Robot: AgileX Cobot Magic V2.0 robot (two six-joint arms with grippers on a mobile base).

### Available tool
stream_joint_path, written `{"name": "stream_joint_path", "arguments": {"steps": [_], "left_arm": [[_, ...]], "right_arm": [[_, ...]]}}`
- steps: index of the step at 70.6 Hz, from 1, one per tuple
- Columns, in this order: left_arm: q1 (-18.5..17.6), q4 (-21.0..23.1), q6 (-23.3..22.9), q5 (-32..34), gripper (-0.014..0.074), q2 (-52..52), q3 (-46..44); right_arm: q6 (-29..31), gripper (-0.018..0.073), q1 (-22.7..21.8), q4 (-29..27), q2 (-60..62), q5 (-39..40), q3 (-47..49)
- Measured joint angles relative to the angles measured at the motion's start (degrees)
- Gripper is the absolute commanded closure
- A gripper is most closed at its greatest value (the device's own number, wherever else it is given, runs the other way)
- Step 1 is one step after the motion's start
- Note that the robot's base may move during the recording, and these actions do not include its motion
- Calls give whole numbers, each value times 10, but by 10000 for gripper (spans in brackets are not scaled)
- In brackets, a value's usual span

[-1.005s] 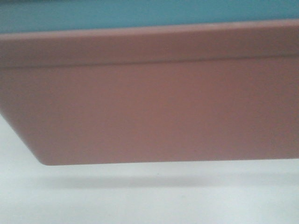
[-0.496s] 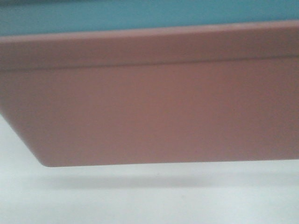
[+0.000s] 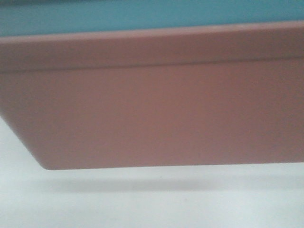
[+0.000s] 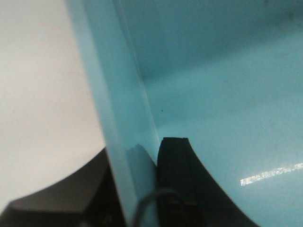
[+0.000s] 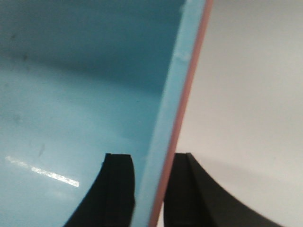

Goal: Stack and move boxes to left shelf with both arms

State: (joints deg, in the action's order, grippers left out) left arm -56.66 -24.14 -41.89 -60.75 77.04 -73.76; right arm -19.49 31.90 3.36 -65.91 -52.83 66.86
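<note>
The salmon-pink box [image 3: 152,114] fills the front view, with the light-blue box [image 3: 142,16] nested inside it. Together the boxes hang a little above a white surface, casting a shadow on it. My left gripper [image 4: 135,152] is shut on the blue box's [image 4: 227,94] left wall, one finger inside and one outside. My right gripper [image 5: 150,158] is shut on the right wall, its inner finger in the blue box [image 5: 71,94] and its outer finger against the pink rim [image 5: 187,90]. The left shelf is out of view.
A plain white surface [image 3: 152,204] lies below the boxes and shows beside them in both wrist views [image 4: 42,94] [image 5: 251,94]. The boxes block the rest of the front view.
The stacked boxes have shifted slightly downward in the front view. Both grips are unchanged.
</note>
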Motion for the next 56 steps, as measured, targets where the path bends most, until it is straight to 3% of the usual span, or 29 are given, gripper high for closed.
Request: {"name": "stream_joint_path", "arguments": {"steps": [56], "left_arm": [[0, 0, 0, -1, 599, 0, 0]], "right_arm": [[0, 527, 0, 0, 0, 0, 0]]}}
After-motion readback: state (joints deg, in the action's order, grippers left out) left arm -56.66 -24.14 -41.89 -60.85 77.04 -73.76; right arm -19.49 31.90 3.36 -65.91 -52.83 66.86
